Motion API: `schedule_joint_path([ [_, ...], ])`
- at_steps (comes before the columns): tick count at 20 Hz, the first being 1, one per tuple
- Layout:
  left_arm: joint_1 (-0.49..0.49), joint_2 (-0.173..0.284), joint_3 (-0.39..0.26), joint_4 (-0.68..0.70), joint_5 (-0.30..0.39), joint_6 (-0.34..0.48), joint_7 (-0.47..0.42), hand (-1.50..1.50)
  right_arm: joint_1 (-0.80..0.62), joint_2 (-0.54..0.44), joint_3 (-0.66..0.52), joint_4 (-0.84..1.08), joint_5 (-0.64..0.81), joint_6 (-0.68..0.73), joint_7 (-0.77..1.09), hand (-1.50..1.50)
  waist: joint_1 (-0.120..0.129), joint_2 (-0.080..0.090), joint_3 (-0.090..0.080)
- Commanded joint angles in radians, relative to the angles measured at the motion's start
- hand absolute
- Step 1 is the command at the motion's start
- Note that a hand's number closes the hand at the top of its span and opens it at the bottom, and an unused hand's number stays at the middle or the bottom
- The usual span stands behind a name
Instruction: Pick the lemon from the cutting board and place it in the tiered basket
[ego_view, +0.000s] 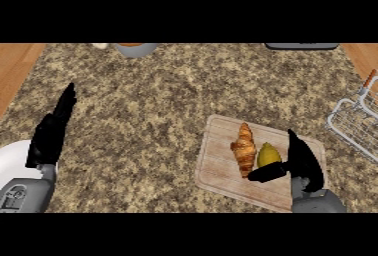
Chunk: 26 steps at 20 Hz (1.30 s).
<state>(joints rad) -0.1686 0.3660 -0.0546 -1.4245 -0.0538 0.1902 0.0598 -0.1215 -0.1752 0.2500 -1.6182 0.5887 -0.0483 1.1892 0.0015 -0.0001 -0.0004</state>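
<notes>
At far left we kept our left hand (53, 131) resting, fingers straight. On the cutting board (221, 170) the lemon (268, 154) lay beside a croissant (244, 149). Our right hand (299, 162) was spread beside the lemon, thumb touching it, not yet grasping. The tiered basket (354, 122) waited; lifting and placing remained.

Single head view, looking steeply down at the counter (148, 100), forearms entering from the lower edge
</notes>
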Motion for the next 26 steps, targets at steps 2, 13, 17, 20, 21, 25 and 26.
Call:
schedule_joint_path([
  [2, 0.047, 0.003, 0.007, -0.053, 0.000, -0.020, 0.002, 0.00, -0.069, 0.039, -0.073, 0.113, -0.011, 0.031, 0.107, -1.50, 0.008, 0.001, 0.000],
  [13, 0.034, -0.007, 0.033, -0.025, -0.018, -0.045, 0.009, 0.00, -0.112, 0.094, -0.062, 0.288, -0.041, 0.141, -0.076, 1.50, 0.008, 0.002, 0.000],
  [17, 0.046, -0.015, 0.039, -0.057, -0.029, -0.050, 0.004, 0.00, -0.092, 0.076, -0.022, 0.251, 0.037, 0.138, -0.063, 1.50, 0.002, -0.001, 0.000],
  [20, -0.025, -0.036, 0.055, 0.030, -0.045, -0.044, -0.018, 0.00, -0.066, 0.141, -0.041, 0.132, 0.039, 0.080, 0.007, 1.50, -0.008, -0.001, 0.000],
  [21, 0.047, -0.014, 0.057, -0.074, -0.019, -0.074, 0.021, 0.00, -0.077, 0.171, -0.037, 0.216, 0.052, -0.007, -0.040, 1.50, 0.004, -0.001, 0.001],
  [25, -0.037, -0.038, 0.056, -0.001, -0.054, -0.066, 0.044, 0.00, -0.216, 0.163, -0.119, 0.259, 0.078, 0.022, -0.039, 1.50, 0.002, 0.001, 0.000],
  [26, 0.041, -0.054, 0.055, -0.029, -0.067, -0.036, -0.025, 0.00, -0.238, 0.159, -0.111, 0.281, 0.126, 0.004, -0.029, 1.50, 0.006, 0.001, 0.000],
])
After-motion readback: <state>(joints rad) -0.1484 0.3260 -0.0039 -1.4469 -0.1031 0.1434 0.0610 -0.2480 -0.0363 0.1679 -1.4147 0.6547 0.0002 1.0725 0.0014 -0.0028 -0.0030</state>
